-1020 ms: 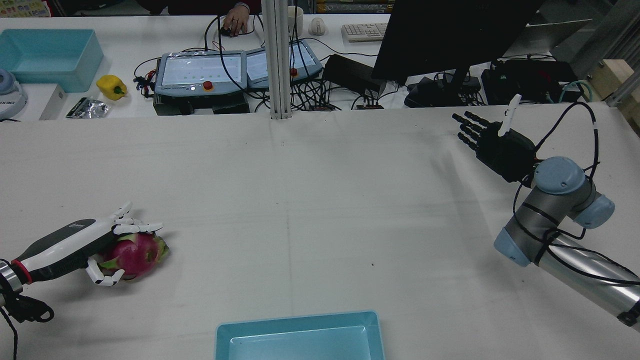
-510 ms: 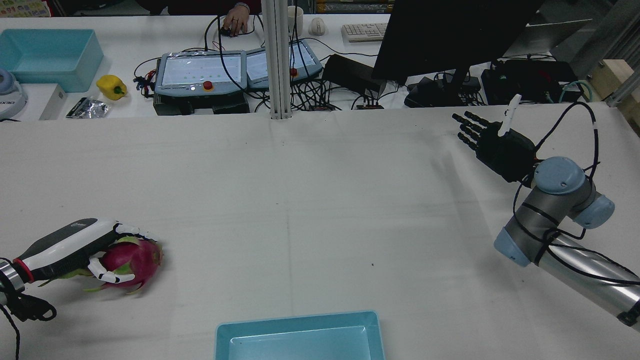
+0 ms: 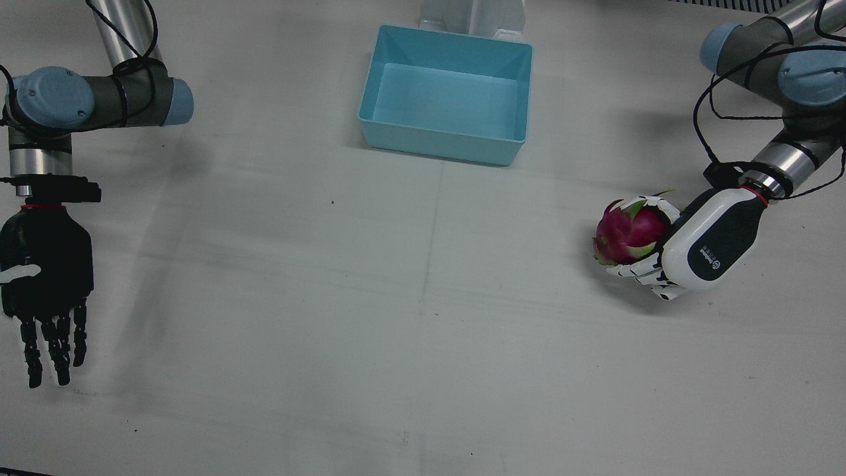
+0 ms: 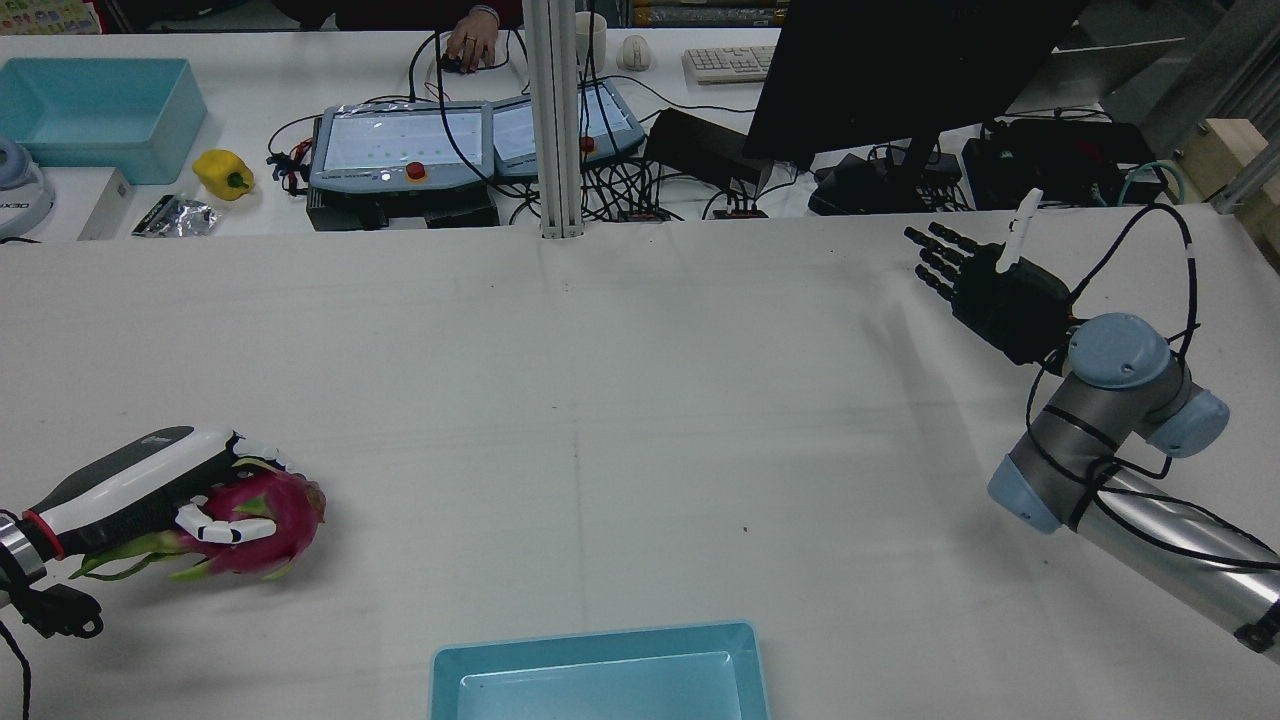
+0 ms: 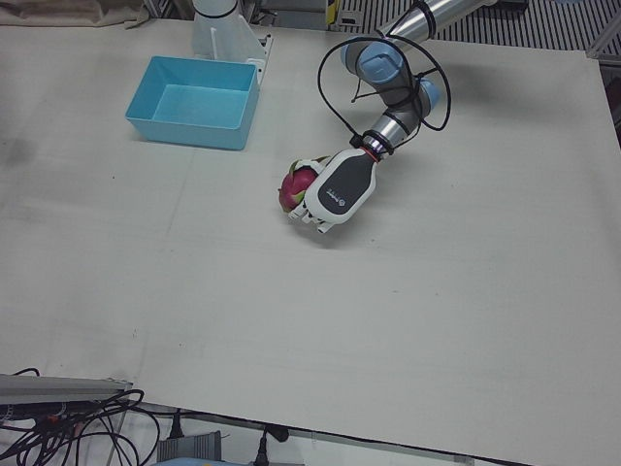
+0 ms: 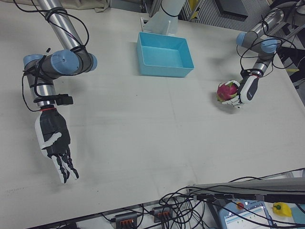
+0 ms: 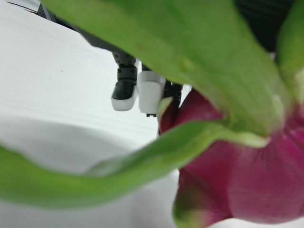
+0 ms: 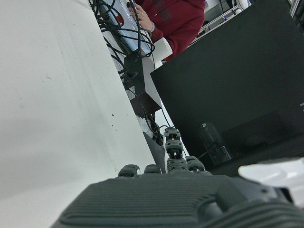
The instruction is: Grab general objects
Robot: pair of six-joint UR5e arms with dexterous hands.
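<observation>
A magenta dragon fruit (image 4: 258, 525) with green scales is in my white left hand (image 4: 165, 490), whose fingers (image 4: 222, 531) wrap it. It appears lifted slightly above the table at the near left in the rear view. The fruit (image 3: 626, 230) and left hand (image 3: 700, 244) show at the right of the front view, also in the left-front view (image 5: 296, 187) and right-front view (image 6: 226, 90). The left hand view is filled by the fruit (image 7: 247, 166). My black right hand (image 4: 990, 285) is open and empty, far right; it shows in the front view (image 3: 43, 277) and right-front view (image 6: 53, 143).
A light blue bin (image 3: 444, 92) stands at the table's near middle edge, also in the rear view (image 4: 600, 675). Beyond the table's far edge are control tablets (image 4: 400, 140), cables, a monitor (image 4: 900, 70), a second blue bin (image 4: 95, 115) and a yellow pepper (image 4: 222, 172).
My left hand's fingers have closed around the dragon fruit, and the fruit has turned and shifted slightly towards the near left with the hand. The right arm has not moved.
</observation>
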